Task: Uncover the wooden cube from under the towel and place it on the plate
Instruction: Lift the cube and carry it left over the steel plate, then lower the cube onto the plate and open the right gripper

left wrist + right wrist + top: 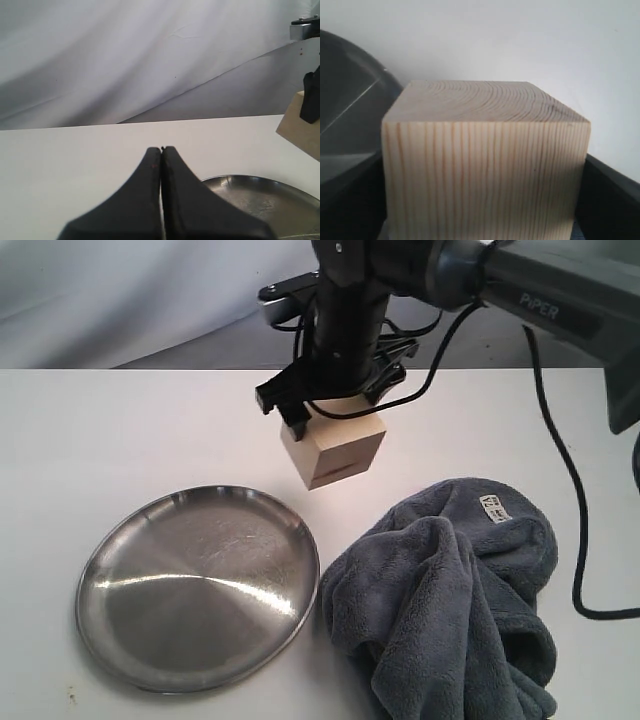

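Right gripper: the black two-fingered right gripper (338,405) is clamping the pale light-wood cube (335,452) from above, one finger pressing on each of two opposite sides.
Right fingers: in the right wrist view the dark fingers (612,197) are sitting flush against both flanks of the cube, with the grain lines running between them.
Wooden cube: it is hanging tilted in the grip and appears to be clear of the table. A thin dark groove is showing low on the face turned to the exterior camera.
Cube's place: in the exterior view it is hovering just beyond the far right edge of the round shallow brushed-steel plate (200,585), not over its middle, and well apart from the towel.
Plate: it is lying flat on the white table (120,430) with nothing in it, its scratched surface shining.
Towel: the plush dark blue-grey fleece towel (450,610) is lying crumpled in a heap just beside the plate's right rim. Whether it is touching the rim is hard to tell.
Label: a small white label (493,508) is showing on the heap's far side.
Left gripper: the black left gripper (161,150) is pressing its jaws together on nothing, well above the table.
Cable: a black cable (560,460) is trailing from the right arm down onto the table beside the towel.
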`<state>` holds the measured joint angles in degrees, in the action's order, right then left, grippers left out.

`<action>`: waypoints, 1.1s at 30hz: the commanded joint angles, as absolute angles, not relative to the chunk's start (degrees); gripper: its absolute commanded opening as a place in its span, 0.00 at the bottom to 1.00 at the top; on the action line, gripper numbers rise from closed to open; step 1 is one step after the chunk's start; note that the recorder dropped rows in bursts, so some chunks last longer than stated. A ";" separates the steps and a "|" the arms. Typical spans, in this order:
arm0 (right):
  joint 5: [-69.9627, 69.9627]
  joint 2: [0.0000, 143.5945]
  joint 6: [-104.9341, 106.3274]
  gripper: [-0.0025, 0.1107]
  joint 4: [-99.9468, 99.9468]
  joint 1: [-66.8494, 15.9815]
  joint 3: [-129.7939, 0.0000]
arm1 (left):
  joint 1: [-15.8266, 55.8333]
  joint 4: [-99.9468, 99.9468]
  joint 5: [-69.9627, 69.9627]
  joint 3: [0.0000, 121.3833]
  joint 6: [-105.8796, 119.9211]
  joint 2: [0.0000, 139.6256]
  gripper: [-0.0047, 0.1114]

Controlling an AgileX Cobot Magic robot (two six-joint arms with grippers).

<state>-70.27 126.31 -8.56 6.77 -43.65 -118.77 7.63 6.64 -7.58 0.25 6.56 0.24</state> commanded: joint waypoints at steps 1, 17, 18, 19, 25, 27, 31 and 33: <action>-69.96 125.09 -8.06 0.02 5.81 -46.87 -119.38 | 7.91 6.74 -7.56 0.00 6.41 0.00 0.04; -69.96 127.06 -9.50 0.02 1.56 -52.84 -119.38 | 7.91 6.74 -7.56 0.00 6.41 0.00 0.04; -69.96 127.39 -9.50 0.02 1.40 -53.21 -119.38 | 7.91 6.74 -7.56 0.00 6.41 0.00 0.04; -69.96 127.63 -9.50 0.02 1.27 -53.31 -119.38 | 7.91 6.74 -7.56 0.00 6.41 0.00 0.04; -69.96 129.41 -9.93 0.02 0.76 -55.31 -119.38 | 7.91 6.74 -7.56 0.00 6.41 0.00 0.04; -69.96 129.91 -9.93 0.02 0.76 -55.87 -119.38 | 7.91 6.74 -7.56 0.00 6.41 0.00 0.04; -69.96 131.14 -9.93 0.02 0.00 -56.09 -119.38 | 7.91 6.74 -7.56 0.00 6.41 0.00 0.04; -69.96 131.63 -9.93 0.02 -0.54 -56.09 -119.38 | 7.91 6.74 -7.56 0.00 6.41 0.00 0.04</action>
<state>-70.27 131.62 -9.59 0.00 -55.97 -118.85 7.63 6.64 -7.58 0.25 6.56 0.24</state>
